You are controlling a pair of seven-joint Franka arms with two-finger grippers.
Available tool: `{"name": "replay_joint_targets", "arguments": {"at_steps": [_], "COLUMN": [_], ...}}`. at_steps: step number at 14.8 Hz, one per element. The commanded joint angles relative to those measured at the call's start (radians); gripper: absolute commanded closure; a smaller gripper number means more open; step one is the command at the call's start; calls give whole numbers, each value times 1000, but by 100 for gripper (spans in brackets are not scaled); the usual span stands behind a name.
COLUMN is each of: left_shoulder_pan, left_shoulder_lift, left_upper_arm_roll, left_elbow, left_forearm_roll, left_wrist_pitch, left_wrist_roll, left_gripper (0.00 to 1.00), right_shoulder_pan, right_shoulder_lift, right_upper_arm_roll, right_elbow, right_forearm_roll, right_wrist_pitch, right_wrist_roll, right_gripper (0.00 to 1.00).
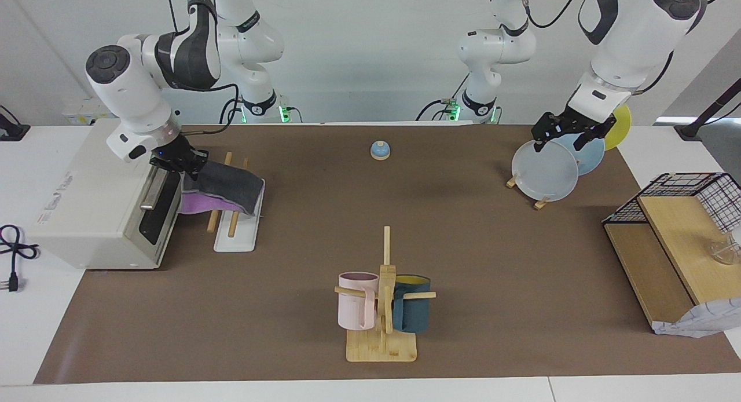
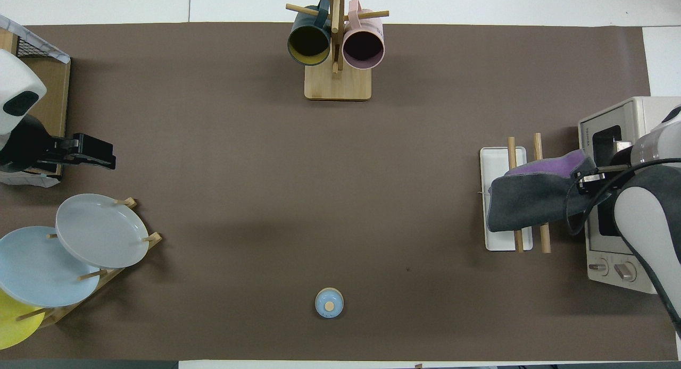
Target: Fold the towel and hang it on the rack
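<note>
The towel (image 1: 228, 182), dark grey on top with a purple face (image 2: 550, 166) showing underneath, is draped across the two wooden rods of the rack (image 1: 234, 240). My right gripper (image 1: 184, 165) is shut on the towel's edge at the oven's side of the rack and holds that edge just above the rods. In the overhead view the towel (image 2: 524, 207) covers the middle of the rack (image 2: 497, 161), with the right gripper (image 2: 584, 178) over the gap between rack and oven. My left gripper (image 1: 564, 140) hangs open and empty over the plate stand, waiting.
A white toaster oven (image 1: 87, 199) stands right beside the rack at the right arm's end. A bamboo mug stand (image 1: 382, 309) with two mugs is mid-table, farthest from the robots. Plates (image 1: 547, 170) on a wooden stand, a blue bell (image 1: 380, 150) and a wire basket (image 1: 689, 196) are also on the table.
</note>
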Motion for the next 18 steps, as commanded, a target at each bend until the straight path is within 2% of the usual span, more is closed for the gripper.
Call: {"name": "replay_joint_targets", "arguments": {"at_steps": [1, 6, 9, 13, 15, 17, 18], "left_shoulder_pan": [-23, -21, -19, -19, -13, -9, -9], "left_shoulder_lift": [8, -17, -17, -18, -18, -17, -18], "left_upper_arm_roll": [11, 12, 14, 12, 14, 15, 17], "left_elbow": [14, 11, 9, 9, 11, 9, 9], "left_forearm_roll": [19, 19, 19, 19, 19, 19, 19], "left_wrist_pitch": [-16, -20, -16, -10, -10, -10, -10], "left_wrist_roll": [8, -1, -1, -2, -2, -2, -1], "left_gripper": [0, 0, 0, 0, 0, 0, 0], "right_shoulder_pan": [-23, -23, -18, -7, 6, 41, 54], "right_shoulder_lift": [-18, -16, -16, -2, 10, 45, 60], "right_upper_arm_roll": [10, 8, 12, 21, 24, 24, 24], "right_elbow": [-17, -11, 31, 175, 279, 382, 410], "right_forearm_roll": [-21, -21, -21, -4, -3, -7, -12], "right_wrist_pitch": [-1, -4, -16, -138, -253, -353, -361], "right_wrist_roll": [-38, -65, -67, -53, -41, 29, 78], "right_gripper": [0, 0, 0, 0, 0, 0, 0]}}
